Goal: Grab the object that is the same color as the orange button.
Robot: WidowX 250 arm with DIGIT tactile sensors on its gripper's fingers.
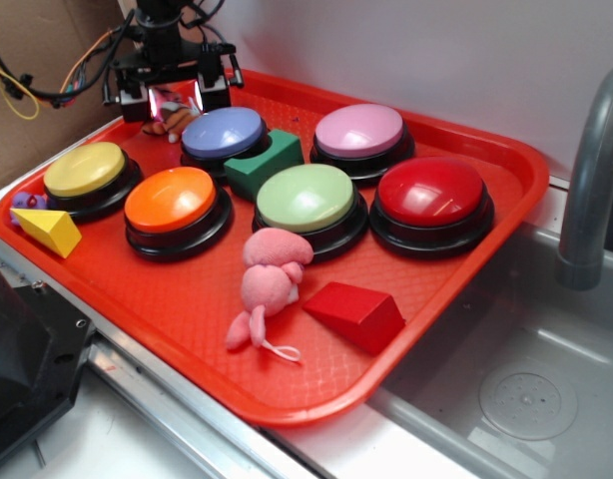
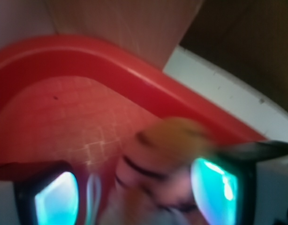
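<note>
The plush tiger (image 2: 158, 164) lies between the tool's (image 2: 134, 197) spread pads, blurred. The tool sits at the red tray's (image 1: 466, 329) eleven o'clock corner. Best to centre on its body, then pinch gently.

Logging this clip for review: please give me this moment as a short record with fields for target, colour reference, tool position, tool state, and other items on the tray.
target: orange plush tiger, at the tray's far corner behind the blue button
colour reference: orange button, front left
tool position: tool directly over the tiger, fingers on either side of it in the wrist view
tool state: open, not closed on it; wrist view is blurred
other items: pink plush toy, red wedge block, yellow wedge block, green block
surface: red tray
</note>
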